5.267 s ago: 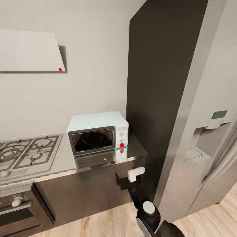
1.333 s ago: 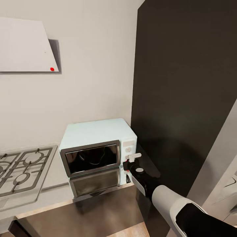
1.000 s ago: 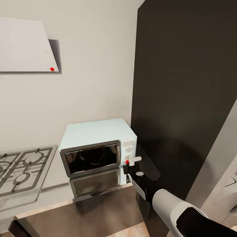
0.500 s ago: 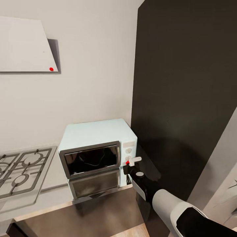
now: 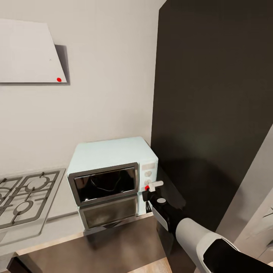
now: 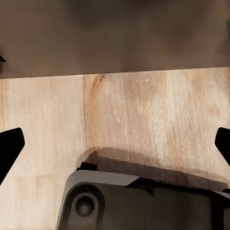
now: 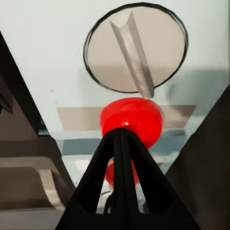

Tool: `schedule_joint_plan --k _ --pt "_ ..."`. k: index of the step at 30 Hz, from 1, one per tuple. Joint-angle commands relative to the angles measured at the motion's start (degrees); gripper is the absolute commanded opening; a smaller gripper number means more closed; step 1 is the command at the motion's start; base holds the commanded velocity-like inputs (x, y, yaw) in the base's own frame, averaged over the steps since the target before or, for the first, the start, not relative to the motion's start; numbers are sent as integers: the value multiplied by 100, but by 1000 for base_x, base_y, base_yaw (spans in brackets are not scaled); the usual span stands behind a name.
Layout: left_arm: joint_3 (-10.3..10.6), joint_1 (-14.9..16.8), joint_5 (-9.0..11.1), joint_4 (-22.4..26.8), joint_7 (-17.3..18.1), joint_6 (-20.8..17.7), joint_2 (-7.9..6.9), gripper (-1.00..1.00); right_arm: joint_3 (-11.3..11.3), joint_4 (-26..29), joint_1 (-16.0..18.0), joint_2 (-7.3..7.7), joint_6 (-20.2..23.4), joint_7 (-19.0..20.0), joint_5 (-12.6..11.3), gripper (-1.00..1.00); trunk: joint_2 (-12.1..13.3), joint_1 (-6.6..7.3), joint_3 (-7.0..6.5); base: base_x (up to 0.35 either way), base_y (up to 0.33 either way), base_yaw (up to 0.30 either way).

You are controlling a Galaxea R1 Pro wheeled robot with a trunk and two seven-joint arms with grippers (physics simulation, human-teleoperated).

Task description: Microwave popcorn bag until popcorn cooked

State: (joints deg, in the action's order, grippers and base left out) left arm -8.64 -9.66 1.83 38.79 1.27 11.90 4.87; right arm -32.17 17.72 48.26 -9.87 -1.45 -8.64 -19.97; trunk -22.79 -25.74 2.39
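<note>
My right gripper, fingers clenched together empty, meets the microwave red button; press squarely, gently.

Head view overlooks microwave; right wrist close on its red button.

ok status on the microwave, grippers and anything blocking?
Right gripper shut, tip at the red button on the microwave. Left gripper open over wood floor. Microwave door closed. Nothing blocking the panel.
</note>
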Motion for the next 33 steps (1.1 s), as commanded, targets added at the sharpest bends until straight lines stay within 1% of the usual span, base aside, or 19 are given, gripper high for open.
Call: schedule_joint_plan --k 1,5,11,33 --pt "-15 -1 19 7 13 5 5 100 -46 -35 8 2 -19 -33 -59 -100 -12 -4 12 0 0 0" --pt "-12 -1 14 10 13 5 5 100 -44 -71 8 2 -23 -33 -67 -100 -12 -4 12 6 0 0" --pt "-15 -1 18 9 14 5 5 100 -43 -75 8 2 -23 -33 -68 -100 -12 -4 12 154 0 0" --pt "-14 -1 19 9 13 5 5 100 -43 -68 8 2 -35 -33 -68 -100 -12 -4 12 -3 0 0"
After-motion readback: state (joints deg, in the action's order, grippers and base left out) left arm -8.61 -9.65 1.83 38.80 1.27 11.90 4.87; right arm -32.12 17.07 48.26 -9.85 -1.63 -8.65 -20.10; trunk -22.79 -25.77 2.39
